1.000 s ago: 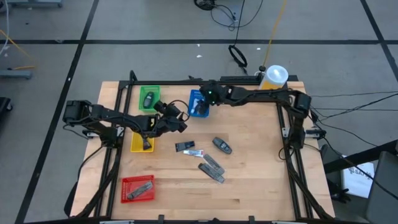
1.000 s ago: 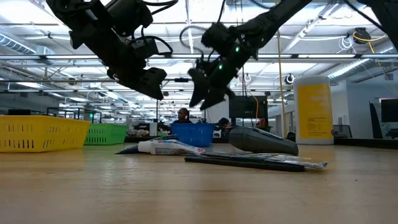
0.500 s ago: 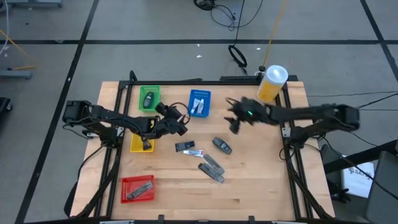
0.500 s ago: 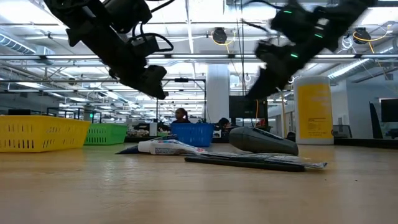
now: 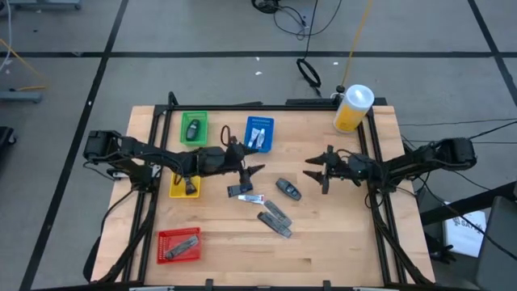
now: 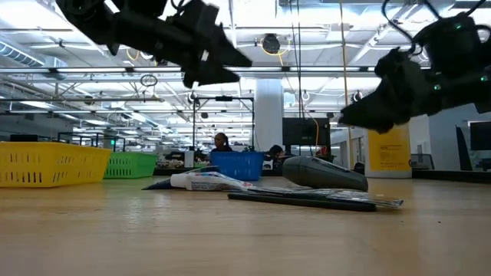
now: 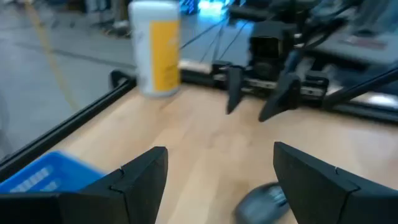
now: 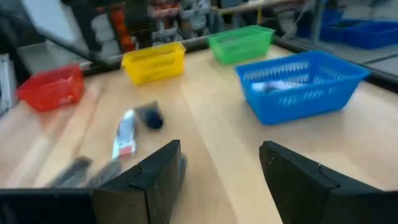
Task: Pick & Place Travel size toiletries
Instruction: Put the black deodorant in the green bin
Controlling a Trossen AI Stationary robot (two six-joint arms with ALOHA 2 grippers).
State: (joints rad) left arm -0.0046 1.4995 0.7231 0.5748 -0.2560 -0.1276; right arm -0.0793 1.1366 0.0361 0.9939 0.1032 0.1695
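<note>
Grey packets (image 5: 275,220): two flat ones lie overlapping on the bare wood near the table's middle, nearest the front edge of the loose group.
Dark bottle (image 5: 288,189): rounded, lies just beside the packets, toward the right arm.
Whitish tube (image 5: 252,198): lies touching a small black tube (image 5: 239,191), near the left gripper.
Sorted items: whitish pieces in the blue tray (image 5: 259,134), a dark one in the green tray (image 5: 192,128), a grey packet in the red tray (image 5: 178,245), a dark piece in the yellow tray (image 5: 184,186).
Open room: bare wood lies between the loose group and the right rail, and along the front edge.
Left gripper (image 5: 246,164): above the table just beside the black tube, fingers spread wide, holding nothing.
Right gripper (image 5: 317,170): hangs over bare wood near the right rail, well apart from the bottle, fingers parted, empty.
Yellow canister (image 5: 353,108): upright at the far right corner.
Hard to make out: labels on the toiletries; the wrist views are blurred.
</note>
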